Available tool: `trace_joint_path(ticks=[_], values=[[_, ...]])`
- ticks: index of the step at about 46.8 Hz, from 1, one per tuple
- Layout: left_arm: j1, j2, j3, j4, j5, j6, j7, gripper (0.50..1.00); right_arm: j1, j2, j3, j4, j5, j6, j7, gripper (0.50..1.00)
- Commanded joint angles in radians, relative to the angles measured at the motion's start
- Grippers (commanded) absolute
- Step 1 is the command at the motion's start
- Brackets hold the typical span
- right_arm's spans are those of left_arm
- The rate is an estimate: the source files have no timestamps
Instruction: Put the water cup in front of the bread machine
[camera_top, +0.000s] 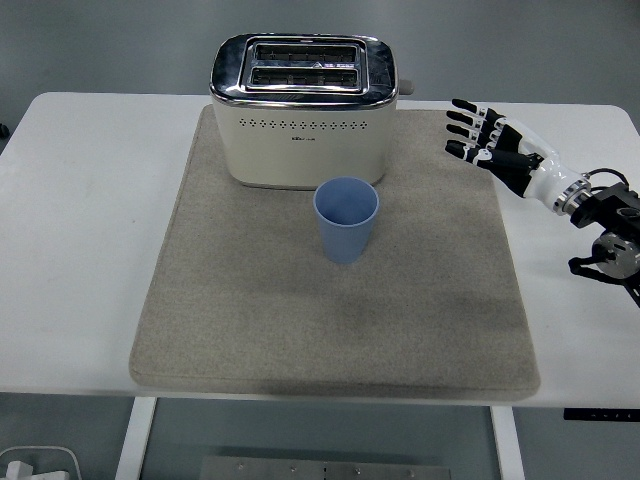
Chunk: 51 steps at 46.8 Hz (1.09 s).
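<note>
A: What are the fingers (468, 121) doing?
B: Spread apart, gripping nothing; the right hand (490, 143) hovers near the mat's (250, 320) far right corner, well clear of the cup (346, 218).
A: And the cup?
B: Upright on the mat, just before the toaster (303, 108). Placement looks done.

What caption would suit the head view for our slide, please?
Blue cup upright before the toaster; open right hand clear.
</note>
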Motion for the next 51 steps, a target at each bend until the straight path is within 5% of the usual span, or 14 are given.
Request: trace_joint_path(ticks=[1, 13, 27, 38, 51], values=[[-0.002, 0.000, 0.000, 0.001, 0.000, -0.001, 0.000, 1.000, 0.013, 0.013, 0.001, -0.034, 0.053, -0.002, -0.015, 0.928], [-0.002, 0.000, 0.000, -0.001, 0.000, 0.000, 0.000, 1.000, 0.030, 0.075, 0.028, -0.052, 0.272, -0.091, -0.125, 0.928], [0.000, 0.000, 0.000, -0.001, 0.000, 0.000, 0.000, 1.000, 0.053, 0.113, 0.074, -0.057, 0.391, -0.189, -0.180, 0.926], [0.000, 0.000, 0.000, 0.001, 0.000, 0.000, 0.000, 1.000, 0.068, 0.115, 0.076, -0.055, 0.398, -0.220, -0.185, 0.928], [0.000, 0.000, 0.000, -0.001, 0.000, 0.000, 0.000, 1.000, 0.086, 0.102, 0.076, -0.051, 0.398, -0.180, -0.184, 0.928]])
